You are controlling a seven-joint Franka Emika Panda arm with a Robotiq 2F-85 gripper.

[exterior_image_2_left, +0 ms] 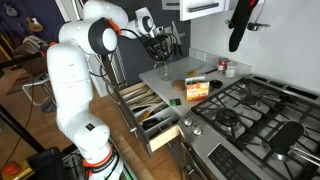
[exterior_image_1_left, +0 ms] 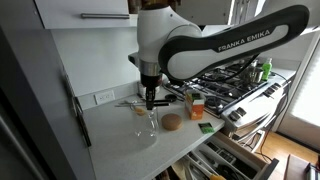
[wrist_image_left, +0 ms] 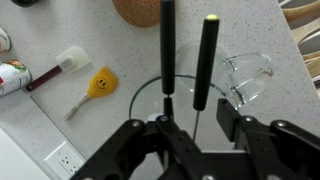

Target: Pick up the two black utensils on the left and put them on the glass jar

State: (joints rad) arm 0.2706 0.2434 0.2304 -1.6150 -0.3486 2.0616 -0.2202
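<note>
In the wrist view the two black utensils (wrist_image_left: 167, 40) (wrist_image_left: 206, 55) lie side by side, roughly level across my gripper, above the glass jar (wrist_image_left: 140, 92) on the pale counter. My gripper (wrist_image_left: 192, 125) hangs right above the jar, fingers apart, with both handles sticking out beyond them and neither one pinched. In both exterior views the gripper (exterior_image_1_left: 150, 100) (exterior_image_2_left: 157, 50) points down over the jar (exterior_image_1_left: 150, 124) near the back wall; the utensils are hard to make out there.
A clear glass (wrist_image_left: 250, 75) handle juts from the jar. A round wooden piece (wrist_image_left: 140, 10), a yellow smiley spoon (wrist_image_left: 98, 85), a white spatula (wrist_image_left: 62, 65) and two labelled food cans (wrist_image_left: 10, 76) lie around. An orange box (exterior_image_1_left: 196, 105), the stove (exterior_image_2_left: 250, 110) and an open drawer (exterior_image_2_left: 150, 110) are nearby.
</note>
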